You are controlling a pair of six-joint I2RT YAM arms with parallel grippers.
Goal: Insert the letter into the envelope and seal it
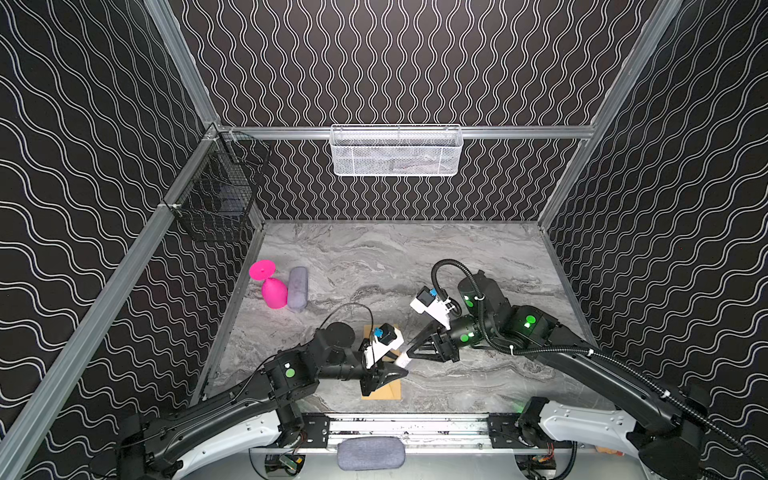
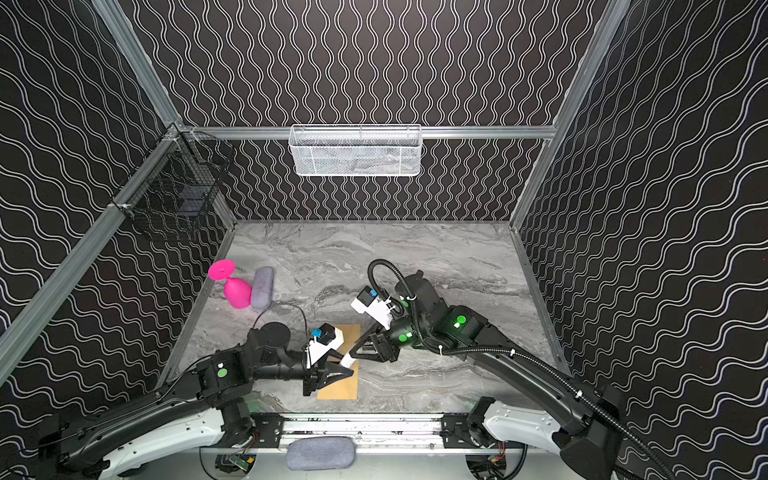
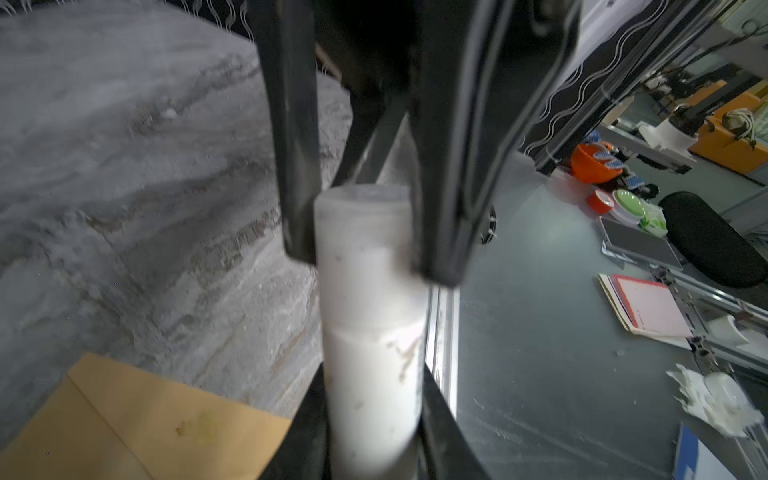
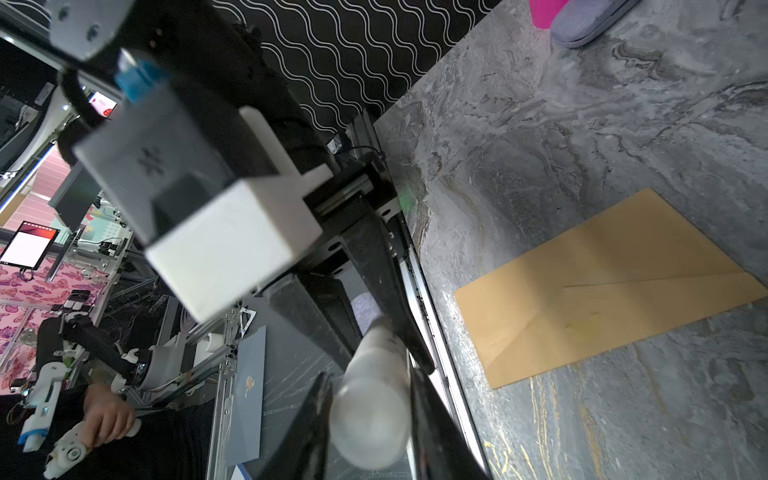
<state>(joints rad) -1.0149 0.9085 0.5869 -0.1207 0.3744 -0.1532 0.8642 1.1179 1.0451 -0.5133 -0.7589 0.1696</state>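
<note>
Gripping a white tube [image 3: 370, 291], my left pincer [image 1: 395, 374] meets the right pincer [image 1: 412, 354], whose jaws flank the tube's other end; I cannot tell if they clamp it. Below both, the envelope [image 4: 602, 282] lies flat by the front edge of the desk [image 1: 415, 266].

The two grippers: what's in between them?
A white tube. The left gripper and the right gripper each have fingers on both sides of it, one at each end. Both wrist views show it.

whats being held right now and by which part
A white tube: the left gripper clamps one end. The right gripper has its jaws flanking the other end; whether they grip it cannot be told.
</note>
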